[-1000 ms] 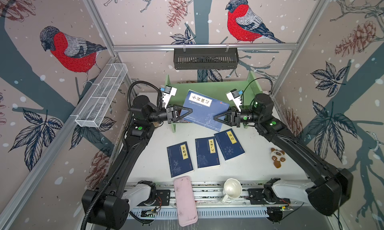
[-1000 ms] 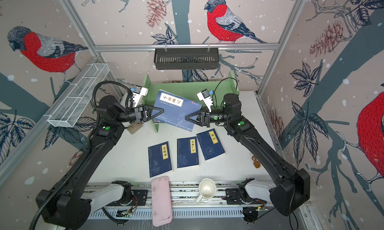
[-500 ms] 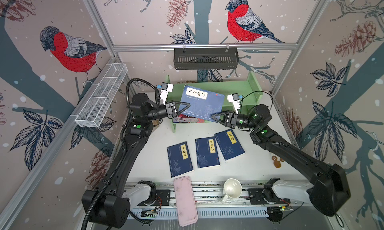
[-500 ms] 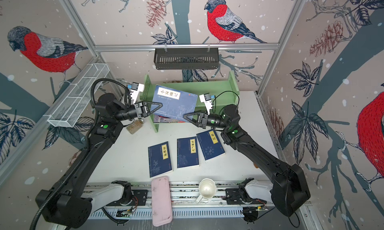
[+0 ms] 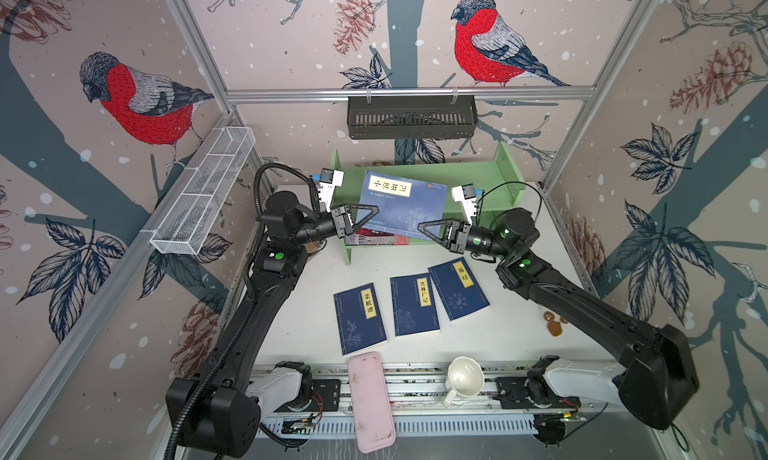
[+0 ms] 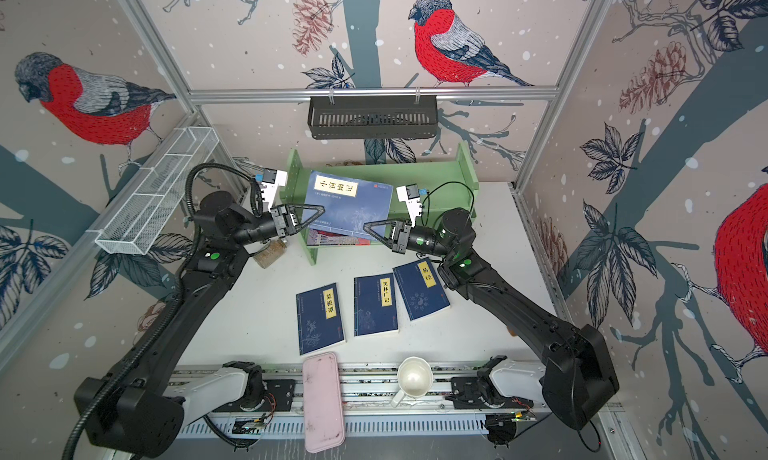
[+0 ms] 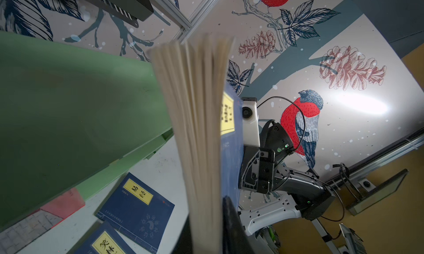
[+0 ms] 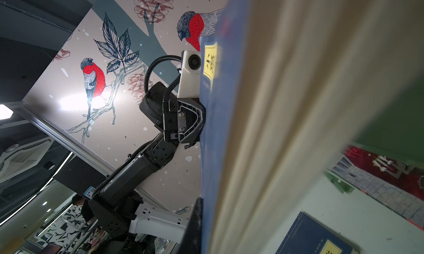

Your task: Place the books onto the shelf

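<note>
Two black robot arms meet over a light green wooden shelf (image 5: 509, 169) (image 6: 465, 167) with two tiers, which stands at the back of a white tabletop (image 5: 498, 333).

Between the arms is a navy blue paperback book (image 5: 405, 212) (image 6: 353, 208) with a yellow title label. In both top views it lies tilted over the left half of the shelf, with its label end toward the back wall. Whether it touches the top board cannot be told.

The right gripper (image 5: 424, 228) (image 6: 370, 228) is clamped on the book's near right corner. The right wrist view shows one dark finger (image 8: 195, 220) flat against the blue cover.

The left gripper (image 5: 370, 212) (image 6: 318, 210) sits at the book's left edge. In the left wrist view the fanned cream pages (image 7: 195, 126) run down between its fingers, but whether they press on the book or stand slack cannot be told.

A red-and-grey illustrated book (image 5: 376, 239) (image 6: 338, 239) lies flat on the shelf's lower tier, under the held book.

Three navy blue paperbacks (image 5: 415, 306) (image 6: 374, 306) lie face up in a row on the tabletop in front of the shelf, close together.

At the near edge are a pink flat case (image 5: 370, 399) and a white cup (image 5: 465, 381).
</note>
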You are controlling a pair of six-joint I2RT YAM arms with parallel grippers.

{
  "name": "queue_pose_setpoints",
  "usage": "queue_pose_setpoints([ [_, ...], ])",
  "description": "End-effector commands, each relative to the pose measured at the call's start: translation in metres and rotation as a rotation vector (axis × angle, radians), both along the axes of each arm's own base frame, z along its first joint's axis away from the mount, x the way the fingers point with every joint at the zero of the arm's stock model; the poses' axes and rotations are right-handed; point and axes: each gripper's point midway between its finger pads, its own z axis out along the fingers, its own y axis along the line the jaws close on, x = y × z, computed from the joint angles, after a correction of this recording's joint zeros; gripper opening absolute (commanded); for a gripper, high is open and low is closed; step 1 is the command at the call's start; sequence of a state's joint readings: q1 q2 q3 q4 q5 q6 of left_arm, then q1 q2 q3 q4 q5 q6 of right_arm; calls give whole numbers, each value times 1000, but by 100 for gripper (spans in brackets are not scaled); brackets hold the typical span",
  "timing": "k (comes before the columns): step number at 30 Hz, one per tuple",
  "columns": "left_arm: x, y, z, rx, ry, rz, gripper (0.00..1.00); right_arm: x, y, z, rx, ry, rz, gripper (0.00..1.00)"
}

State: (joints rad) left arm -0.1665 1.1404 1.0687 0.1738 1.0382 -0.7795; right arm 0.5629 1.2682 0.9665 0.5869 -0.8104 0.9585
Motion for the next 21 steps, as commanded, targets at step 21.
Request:
queue_pose_setpoints([
  [21,21,45,78,363,-344,356,81,76,24,-20,-234,143,85,0],
])
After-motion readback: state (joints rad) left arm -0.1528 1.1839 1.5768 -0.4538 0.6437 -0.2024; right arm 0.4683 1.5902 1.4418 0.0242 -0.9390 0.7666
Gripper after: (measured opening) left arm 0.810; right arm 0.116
